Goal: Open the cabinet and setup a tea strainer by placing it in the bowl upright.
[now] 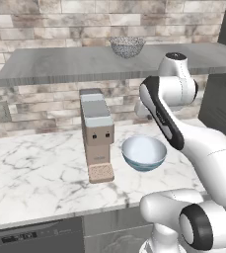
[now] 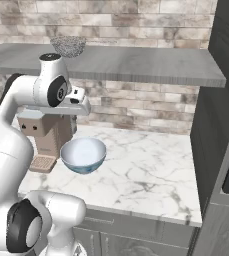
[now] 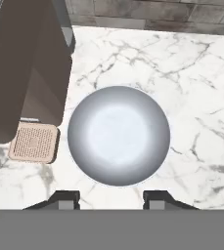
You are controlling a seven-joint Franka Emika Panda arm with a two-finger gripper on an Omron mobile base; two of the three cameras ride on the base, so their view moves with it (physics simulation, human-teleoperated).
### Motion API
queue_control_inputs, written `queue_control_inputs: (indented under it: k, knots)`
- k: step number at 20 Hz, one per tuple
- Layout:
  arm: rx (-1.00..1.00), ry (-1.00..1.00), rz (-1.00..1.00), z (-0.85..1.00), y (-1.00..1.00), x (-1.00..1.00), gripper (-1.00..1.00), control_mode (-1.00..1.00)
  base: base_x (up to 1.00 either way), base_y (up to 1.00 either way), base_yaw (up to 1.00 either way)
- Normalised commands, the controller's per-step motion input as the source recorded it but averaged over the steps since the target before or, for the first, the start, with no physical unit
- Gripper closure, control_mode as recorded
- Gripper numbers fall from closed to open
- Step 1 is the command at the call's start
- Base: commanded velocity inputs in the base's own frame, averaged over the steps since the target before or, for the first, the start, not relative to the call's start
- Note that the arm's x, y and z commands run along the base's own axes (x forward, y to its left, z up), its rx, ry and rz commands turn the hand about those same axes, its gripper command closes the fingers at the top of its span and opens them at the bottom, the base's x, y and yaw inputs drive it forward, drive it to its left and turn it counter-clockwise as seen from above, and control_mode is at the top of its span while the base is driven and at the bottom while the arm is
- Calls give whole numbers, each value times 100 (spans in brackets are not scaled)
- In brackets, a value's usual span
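Note:
The tea strainer (image 1: 127, 46) (image 2: 68, 46), a silver-grey mesh basket, sits upright on a grey shelf (image 1: 60, 66) (image 2: 146, 62) high on the brick wall. The cabinet is below the counter. The bowl (image 1: 144, 153) (image 2: 83, 155) (image 3: 118, 135), glossy and pale blue inside, stands empty on the marble counter (image 1: 40, 168). My gripper (image 3: 111, 200) (image 2: 75, 122) hangs above the bowl and points straight down at it, well below the shelf. Its fingertips (image 3: 64, 199) stand apart, open, with nothing between them.
A brown coffee machine (image 1: 97, 133) (image 2: 46, 132) (image 3: 25, 63) with a tan drip tray (image 3: 33, 142) stands close to the bowl's left. A dark tall unit (image 2: 221, 125) closes off the counter's right end. An outlet (image 1: 1, 111) sits on the wall.

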Motion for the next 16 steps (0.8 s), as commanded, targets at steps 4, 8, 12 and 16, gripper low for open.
queue_control_inputs:
  k: [4,8,12,16]
  knots:
    - [0,0,0,0,0,-7,-100,-100,0,0,0]
    - [-9,-16,-2,54,-12,-15,-100,-100,0,0,0]
    - [-11,-23,-4,100,-4,-14,-100,-100,0,0,0]
    - [-13,-22,0,100,-14,-1,-100,-100,0,0,0]
